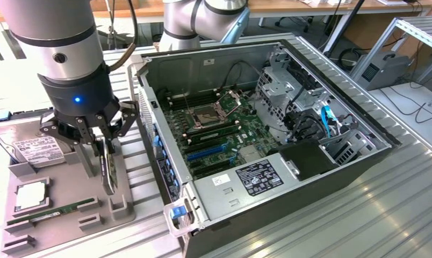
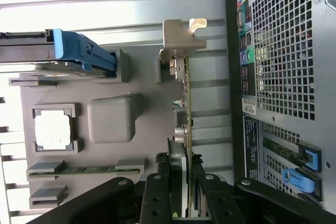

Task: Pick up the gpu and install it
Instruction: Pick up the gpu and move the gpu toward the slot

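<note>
On the exterior view's left, a gray tray (image 1: 65,180) holds a hard drive (image 1: 35,145), a square chip (image 1: 31,194) and a green memory stick (image 1: 52,210). At the tray's right side, the gripper (image 1: 105,161) squeezes the gpu (image 1: 110,183) between its jaws. The thin card is held on its edge, up above the tray. Farther right sits the open computer case (image 1: 295,215).

No writing can be made out: the white label (image 1: 35,150) on the hard drive (image 1: 14,130), the black label (image 1: 263,177) on the power supply (image 1: 310,157) and the sticker (image 2: 249,106) on the computer case (image 2: 283,51) carry print too small to read.
</note>
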You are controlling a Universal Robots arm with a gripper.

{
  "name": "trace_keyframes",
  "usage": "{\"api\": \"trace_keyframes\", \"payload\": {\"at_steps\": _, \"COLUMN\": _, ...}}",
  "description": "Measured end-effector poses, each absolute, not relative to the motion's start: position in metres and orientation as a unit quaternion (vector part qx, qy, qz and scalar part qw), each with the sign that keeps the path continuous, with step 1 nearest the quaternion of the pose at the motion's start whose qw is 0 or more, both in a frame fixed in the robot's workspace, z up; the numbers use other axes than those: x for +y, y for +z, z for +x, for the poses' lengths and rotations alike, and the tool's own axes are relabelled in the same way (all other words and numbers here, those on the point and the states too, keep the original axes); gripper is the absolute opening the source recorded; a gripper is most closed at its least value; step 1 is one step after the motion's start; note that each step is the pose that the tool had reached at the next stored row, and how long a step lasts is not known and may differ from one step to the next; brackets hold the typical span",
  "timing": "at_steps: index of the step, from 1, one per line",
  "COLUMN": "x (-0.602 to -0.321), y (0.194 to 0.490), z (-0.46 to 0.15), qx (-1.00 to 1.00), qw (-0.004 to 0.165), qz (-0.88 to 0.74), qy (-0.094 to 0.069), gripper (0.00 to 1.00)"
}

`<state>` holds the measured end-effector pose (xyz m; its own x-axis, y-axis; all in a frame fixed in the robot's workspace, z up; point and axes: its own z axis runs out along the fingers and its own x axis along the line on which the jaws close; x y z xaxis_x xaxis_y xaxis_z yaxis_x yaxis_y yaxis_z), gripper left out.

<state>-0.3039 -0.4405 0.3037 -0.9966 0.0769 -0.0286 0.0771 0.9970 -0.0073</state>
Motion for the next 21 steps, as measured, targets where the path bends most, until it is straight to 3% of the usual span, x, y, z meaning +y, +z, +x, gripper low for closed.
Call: {"api": "trace_keyframes", "payload": {"at_steps": 21, "x": -0.44, "y": 0.317, "z": -0.304, "qx": 0.999, "qw": 0.014, "qz": 0.039, "qy": -0.004, "gripper": 0.27}}
